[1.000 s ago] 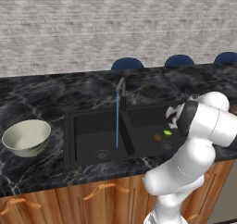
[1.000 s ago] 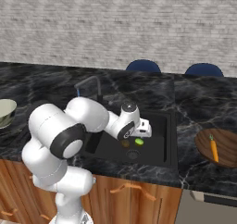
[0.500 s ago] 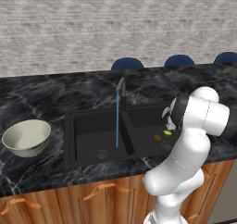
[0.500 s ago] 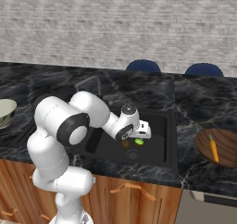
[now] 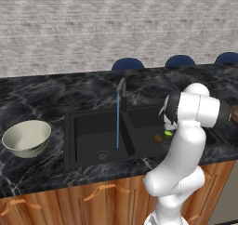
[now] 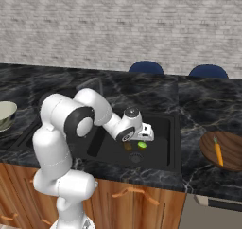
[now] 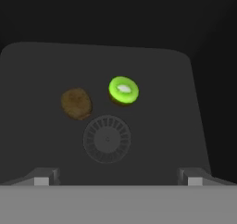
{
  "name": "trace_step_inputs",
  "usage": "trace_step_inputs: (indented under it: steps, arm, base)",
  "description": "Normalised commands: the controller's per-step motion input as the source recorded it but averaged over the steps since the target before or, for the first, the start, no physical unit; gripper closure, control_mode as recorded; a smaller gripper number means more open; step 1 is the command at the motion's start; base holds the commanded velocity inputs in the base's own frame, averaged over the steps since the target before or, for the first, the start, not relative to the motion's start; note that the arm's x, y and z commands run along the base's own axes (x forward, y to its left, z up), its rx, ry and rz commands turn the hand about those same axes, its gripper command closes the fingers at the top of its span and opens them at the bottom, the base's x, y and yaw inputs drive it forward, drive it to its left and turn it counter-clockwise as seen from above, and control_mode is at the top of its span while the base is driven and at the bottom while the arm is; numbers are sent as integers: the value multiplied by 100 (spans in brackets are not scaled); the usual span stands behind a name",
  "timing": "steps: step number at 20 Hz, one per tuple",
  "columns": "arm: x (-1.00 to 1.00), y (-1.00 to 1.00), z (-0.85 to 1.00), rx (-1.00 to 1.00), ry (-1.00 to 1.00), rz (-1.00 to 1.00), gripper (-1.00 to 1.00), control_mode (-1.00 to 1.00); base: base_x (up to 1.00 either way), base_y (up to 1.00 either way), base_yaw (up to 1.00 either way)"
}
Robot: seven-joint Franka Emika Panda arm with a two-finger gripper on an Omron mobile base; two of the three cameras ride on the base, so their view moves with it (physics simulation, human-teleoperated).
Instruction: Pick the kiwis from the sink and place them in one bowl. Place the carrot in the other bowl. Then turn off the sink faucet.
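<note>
In the middle of the hand view, the green kiwi (image 7: 123, 90) and brown kiwi (image 7: 76, 103) lay by the sink (image 7: 41, 126) drain, probably below the wide-open, empty gripper (image 7: 118, 177).

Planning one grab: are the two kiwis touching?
Apart. The hand view shows bare sink floor between the brown kiwi and the green kiwi.

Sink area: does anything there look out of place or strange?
Yes. Two kiwis, green and brown, lie on the sink floor by a drain, and the faucet runs into the other basin. Nothing looks spilled or damaged.
</note>
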Motion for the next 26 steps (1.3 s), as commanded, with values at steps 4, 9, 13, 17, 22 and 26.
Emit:
trace_step_inputs:
  steps: [4, 9, 13, 17, 22, 26]
  arm:
    - [16, -9, -26, 1, 0, 0, -100, -100]
    - [4, -20, -36, 6, 0, 0, -100, -100]
    - [4, -10, -26, 6, 0, 0, -100, -100]
    - [12, 0, -19, 3, 0, 0, -100, -100]
    - [28, 0, -12, 3, 0, 0, -100, -100]
    - [29, 0, -5, 1, 0, 0, -100, -100]
  base:
    - [0, 0, 0]
    - [0, 0, 0]
    - [0, 0, 0]
    - [0, 0, 0]
    - [0, 0, 0]
    - [0, 0, 0]
